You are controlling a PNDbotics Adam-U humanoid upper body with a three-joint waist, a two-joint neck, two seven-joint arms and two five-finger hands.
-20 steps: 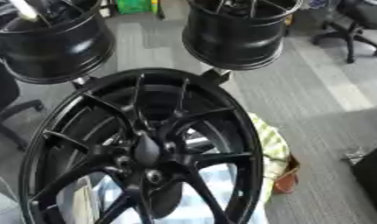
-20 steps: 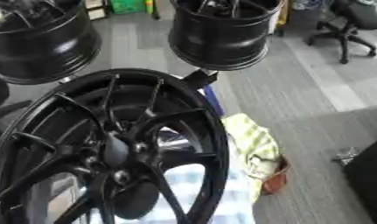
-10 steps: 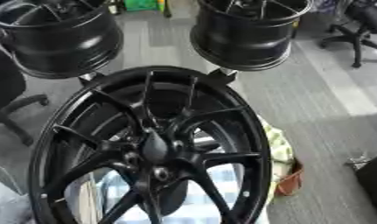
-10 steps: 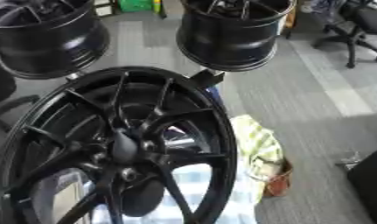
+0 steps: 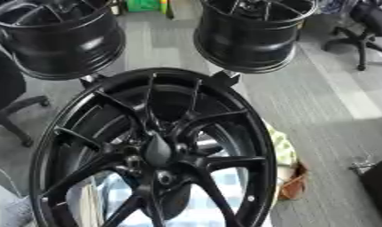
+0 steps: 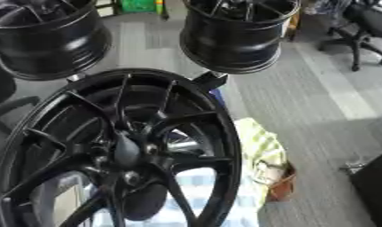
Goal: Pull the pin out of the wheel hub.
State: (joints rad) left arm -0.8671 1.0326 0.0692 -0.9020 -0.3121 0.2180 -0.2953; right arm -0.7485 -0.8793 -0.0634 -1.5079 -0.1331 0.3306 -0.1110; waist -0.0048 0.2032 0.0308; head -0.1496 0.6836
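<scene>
Grey carpet (image 5: 317, 93) in long strips covers the floor of an office room, seen from above. Filling the lower left of both views is a large black wheel hub (image 5: 151, 150), lying nearly flat, face up, its thin spokes fanning out from a dark centre cap. Small round holes or bolts ring that centre, but no pin can be made out among them. Through the spokes shows a blue and white checked cloth (image 5: 224, 195) underneath. Behind the hub, farther from the camera, stand two more black wheel rims on their sides: one at the upper left (image 5: 58, 37) and one at the upper middle (image 5: 252, 33), each open end facing up. Just beside the hub's right edge lies a pale yellow-green cloth (image 6: 263, 150) next to a small brown object (image 6: 280, 188). A black office chair (image 5: 364, 35) stands at the upper right, and part of another chair base (image 5: 15, 115) shows at the left edge. Neither robot hand appears in either view, so their state cannot be told.
</scene>
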